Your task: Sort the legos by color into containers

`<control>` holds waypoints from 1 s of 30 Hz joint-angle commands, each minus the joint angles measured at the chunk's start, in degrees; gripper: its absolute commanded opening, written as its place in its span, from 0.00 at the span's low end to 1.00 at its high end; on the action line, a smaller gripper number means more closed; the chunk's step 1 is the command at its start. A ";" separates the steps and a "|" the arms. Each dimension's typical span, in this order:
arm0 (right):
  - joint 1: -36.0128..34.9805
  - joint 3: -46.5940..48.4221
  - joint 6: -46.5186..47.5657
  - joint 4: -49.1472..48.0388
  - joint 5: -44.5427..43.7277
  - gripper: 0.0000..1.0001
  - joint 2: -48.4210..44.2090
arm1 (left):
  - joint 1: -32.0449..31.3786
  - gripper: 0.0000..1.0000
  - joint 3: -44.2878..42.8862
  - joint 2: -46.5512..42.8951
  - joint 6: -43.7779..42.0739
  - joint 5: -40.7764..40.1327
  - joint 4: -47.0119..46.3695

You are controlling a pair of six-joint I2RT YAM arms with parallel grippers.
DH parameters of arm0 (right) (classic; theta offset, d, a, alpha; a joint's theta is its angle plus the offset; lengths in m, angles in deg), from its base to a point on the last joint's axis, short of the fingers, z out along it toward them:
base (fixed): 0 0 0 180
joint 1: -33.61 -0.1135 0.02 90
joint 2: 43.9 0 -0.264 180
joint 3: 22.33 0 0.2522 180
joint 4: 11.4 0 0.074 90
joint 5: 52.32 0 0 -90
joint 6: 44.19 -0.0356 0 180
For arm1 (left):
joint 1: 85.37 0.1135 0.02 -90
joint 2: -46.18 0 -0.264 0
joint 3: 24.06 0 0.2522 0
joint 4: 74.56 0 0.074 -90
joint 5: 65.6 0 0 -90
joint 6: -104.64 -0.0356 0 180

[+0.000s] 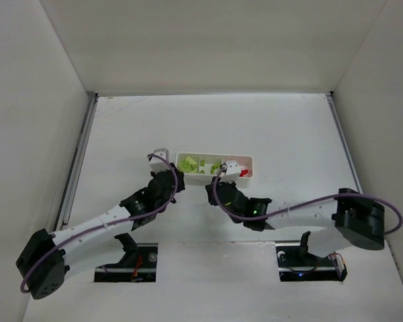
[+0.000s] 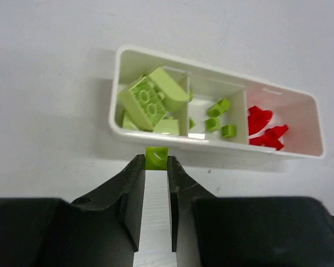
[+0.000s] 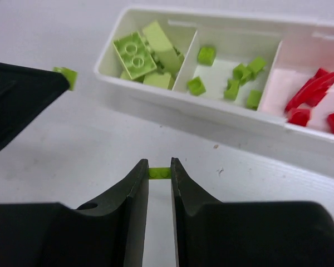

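Note:
The long white tray [image 1: 215, 176] has three compartments. Its left one holds larger lime green bricks [image 2: 150, 100], its middle one small green bricks [image 2: 218, 117], its right one red bricks [image 2: 264, 129]. My left gripper [image 2: 156, 161] is shut on a small green brick [image 2: 156, 157] just in front of the tray's near wall. My right gripper [image 3: 159, 167] is shut on a thin green plate brick [image 3: 159, 173], held in front of the tray [image 3: 222, 114]. The left gripper's finger with its green brick [image 3: 67, 75] shows at the left of the right wrist view.
White walls enclose the table on three sides, with a metal rail [image 1: 77, 157] along the left edge. Both arm bases [image 1: 131, 258] sit at the near edge. Purple cables run along both arms.

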 commanded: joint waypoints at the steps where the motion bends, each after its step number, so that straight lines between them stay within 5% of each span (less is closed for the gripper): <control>1: 0.41 -4.44 0.12 -0.21 -2.09 0.23 -7.71 | -1.14 0.14 -5.34 3.78 -1.53 1.78 -4.46; 13: 7.88 -15.09 0.56 4.01 -0.43 0.24 -29.09 | -3.96 0.16 -18.96 27.16 -3.82 5.47 -13.16; 18: 10.51 -16.59 0.21 4.63 2.12 0.25 -32.08 | -3.26 0.26 -21.96 32.36 -3.91 5.47 -12.82; 24: 14.38 -14.66 1.44 2.35 5.98 0.25 -28.93 | -2.91 0.43 -21.27 30.79 -4.61 3.55 -13.17; 30: 14.91 -8.08 2.76 -2.83 9.33 0.25 -17.25 | -0.45 0.44 -16.17 21.22 -5.76 1.08 -12.64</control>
